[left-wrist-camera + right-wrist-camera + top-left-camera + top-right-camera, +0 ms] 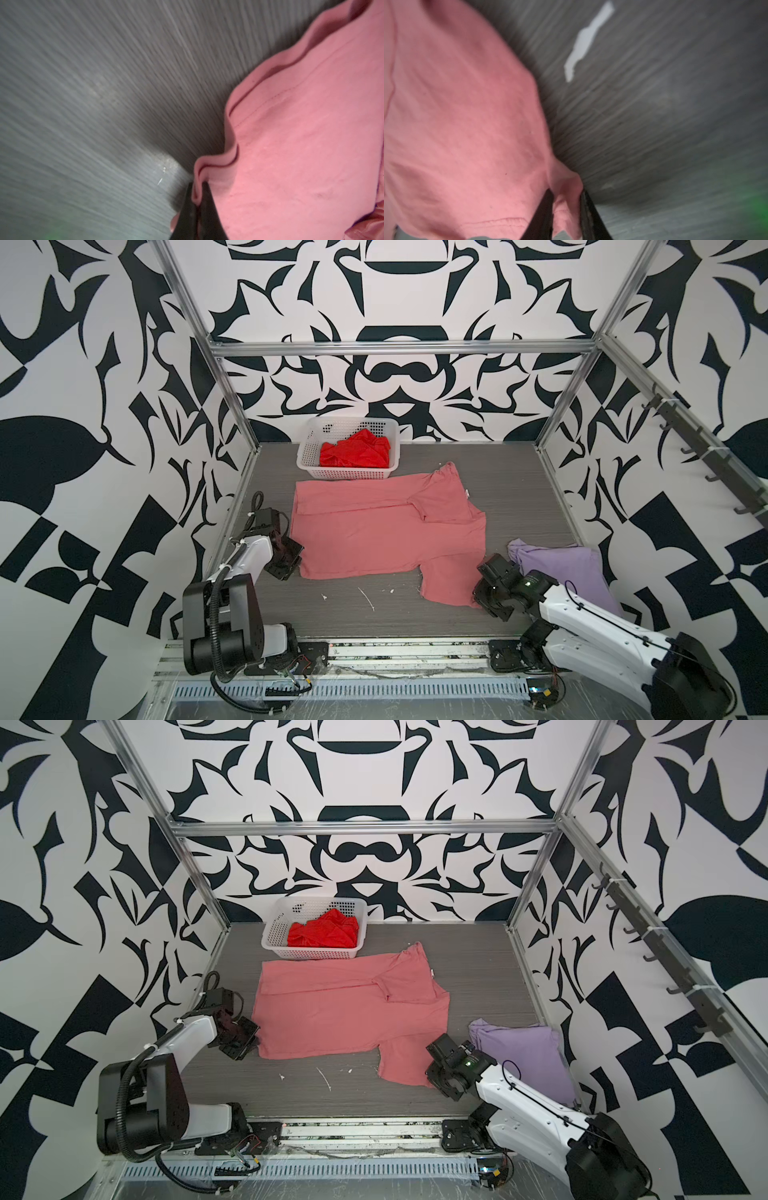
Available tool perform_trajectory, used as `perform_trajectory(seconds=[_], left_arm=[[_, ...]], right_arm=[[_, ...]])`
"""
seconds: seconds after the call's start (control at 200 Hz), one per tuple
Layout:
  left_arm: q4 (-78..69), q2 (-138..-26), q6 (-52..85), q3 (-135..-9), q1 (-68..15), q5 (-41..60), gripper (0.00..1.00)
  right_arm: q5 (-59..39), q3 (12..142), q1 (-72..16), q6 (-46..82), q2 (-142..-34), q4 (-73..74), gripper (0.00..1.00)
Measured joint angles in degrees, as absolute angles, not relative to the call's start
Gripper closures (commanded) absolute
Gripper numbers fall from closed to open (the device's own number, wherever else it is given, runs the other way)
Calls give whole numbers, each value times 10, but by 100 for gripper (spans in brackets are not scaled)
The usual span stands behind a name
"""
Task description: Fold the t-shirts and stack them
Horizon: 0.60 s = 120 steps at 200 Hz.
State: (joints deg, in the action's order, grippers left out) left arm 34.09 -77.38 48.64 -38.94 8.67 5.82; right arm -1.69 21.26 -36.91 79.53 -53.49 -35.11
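On the near part of the gray table (374, 622) lie a few white scraps (368, 599), in the bare strip in front of the shirts.

Just beyond them the salmon-pink shirt (386, 531) is spread across the middle of the table, its hem to the left and its neck to the right. The left gripper (296, 561) sits low at the shirt's near left corner. In the left wrist view its fingers (209, 207) are closed on the doubled hem edge, which stands up in a ripple between them. The right gripper (478, 600) is at the near right, at the outer corner of the sleeve that sticks out toward the near edge. In the right wrist view its fingers (544, 214) have a bunched bit of that sleeve between them and are still closing.

To the right of that gripper, close to the right side of the table, lies the pale lavender shirt (577, 572), folded into a rough pad. The right arm crosses its near left part.

Farther back, the far long edge of the pink shirt is folded over onto the body, with the far sleeve lying on top. A small white neck label (467, 492) shows at its right edge.

At the far edge, left of center, stands a white lattice basket (345, 473), touching the far side of the pink shirt in both top views. The bright red shirt (357, 452) lies crumpled inside it.
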Motion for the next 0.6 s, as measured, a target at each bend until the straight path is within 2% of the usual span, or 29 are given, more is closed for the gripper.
perform_trajectory(seconds=[0.04, 0.305, 0.6], left_arm=[[341, -774, 486, -389, 87, 58, 100], [350, -757, 483, -389, 87, 59, 100], [393, -688, 477, -416, 87, 53, 100]], right_arm=[[-20, 210, -369, 793, -536, -346, 100], [-2, 228, -369, 790, -513, -389, 100], [81, 425, -369, 715, -562, -448, 100]])
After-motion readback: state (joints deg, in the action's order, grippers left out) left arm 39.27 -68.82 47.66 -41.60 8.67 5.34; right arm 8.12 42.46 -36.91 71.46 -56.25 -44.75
